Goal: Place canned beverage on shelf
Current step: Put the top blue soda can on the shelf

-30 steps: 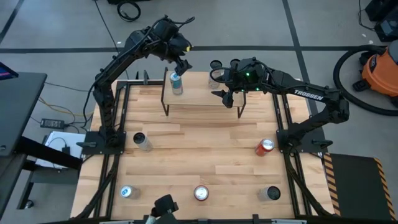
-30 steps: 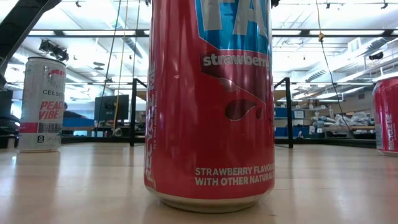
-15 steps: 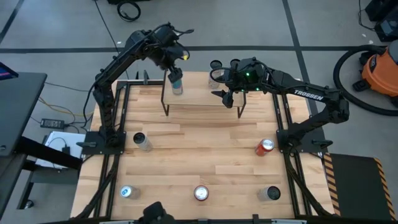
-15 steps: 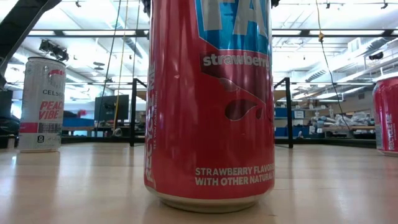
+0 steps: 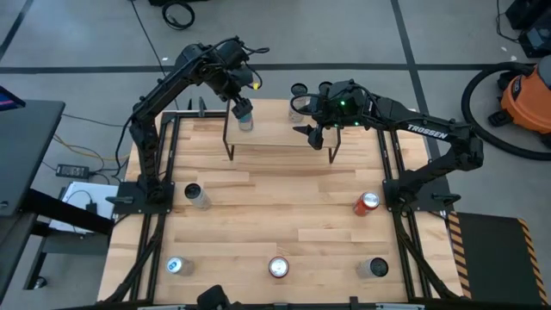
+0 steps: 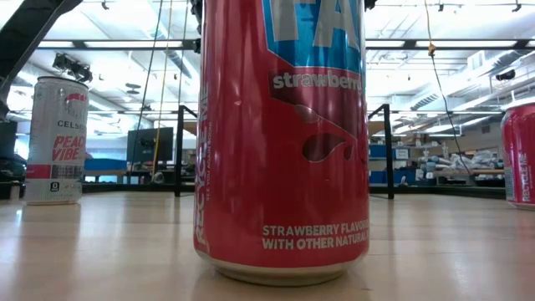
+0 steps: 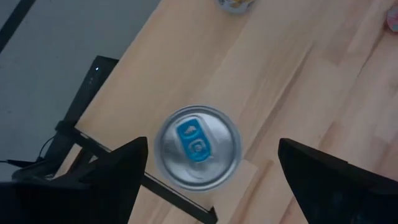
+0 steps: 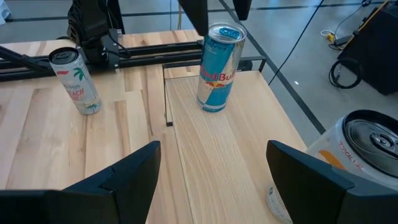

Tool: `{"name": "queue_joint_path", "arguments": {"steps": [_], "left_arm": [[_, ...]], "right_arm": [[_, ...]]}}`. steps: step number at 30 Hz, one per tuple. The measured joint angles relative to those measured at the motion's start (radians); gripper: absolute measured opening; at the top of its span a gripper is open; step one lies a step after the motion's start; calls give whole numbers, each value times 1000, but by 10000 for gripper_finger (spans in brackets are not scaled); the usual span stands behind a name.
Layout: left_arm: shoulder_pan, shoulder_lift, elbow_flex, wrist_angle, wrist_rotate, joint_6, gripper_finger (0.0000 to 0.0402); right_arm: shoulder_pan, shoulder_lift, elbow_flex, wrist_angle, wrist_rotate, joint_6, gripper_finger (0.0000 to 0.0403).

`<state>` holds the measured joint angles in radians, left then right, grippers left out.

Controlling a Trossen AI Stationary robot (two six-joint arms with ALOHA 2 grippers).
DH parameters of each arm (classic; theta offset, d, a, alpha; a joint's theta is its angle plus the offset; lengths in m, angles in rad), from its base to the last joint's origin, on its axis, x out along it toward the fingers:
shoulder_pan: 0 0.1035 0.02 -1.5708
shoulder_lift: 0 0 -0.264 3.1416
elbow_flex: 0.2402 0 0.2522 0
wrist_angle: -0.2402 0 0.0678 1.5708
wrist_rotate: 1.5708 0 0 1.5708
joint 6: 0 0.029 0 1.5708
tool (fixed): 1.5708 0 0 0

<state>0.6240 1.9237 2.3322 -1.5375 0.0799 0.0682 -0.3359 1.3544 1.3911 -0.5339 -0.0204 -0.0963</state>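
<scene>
Left pincer (image 5: 244,108) wide — over blue can (image 5: 244,118) on shelf (image 5: 280,133), right pincer (image 5: 303,117) wide beside it

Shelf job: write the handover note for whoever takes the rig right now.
Left pincer: open, directly above the blue can, fingers either side of it, not gripping.
Right pincer: open, empty, at the shelf's other end.
Blue can: upright on the shelf's left end.
White-and-orange can: upright by the right pincer, at the shelf's right end; whether it rests on the board is unclear.
Done: at least one can placed.
Left: five cans on the table, namely the one near the left arm base, the red one, and three along the front edge.
</scene>
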Motion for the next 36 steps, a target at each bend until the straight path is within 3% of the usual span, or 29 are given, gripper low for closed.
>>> {"name": "queue_joint_path", "arguments": {"steps": [6,36], "left_arm": [[-12,1,0,-3,-65,-7,364],[-17,89,0,-28,-78,-7,364]], "right_arm": [[0,0,0,0,0,0,302],[0,0,0,-25,0,0,302]]}}
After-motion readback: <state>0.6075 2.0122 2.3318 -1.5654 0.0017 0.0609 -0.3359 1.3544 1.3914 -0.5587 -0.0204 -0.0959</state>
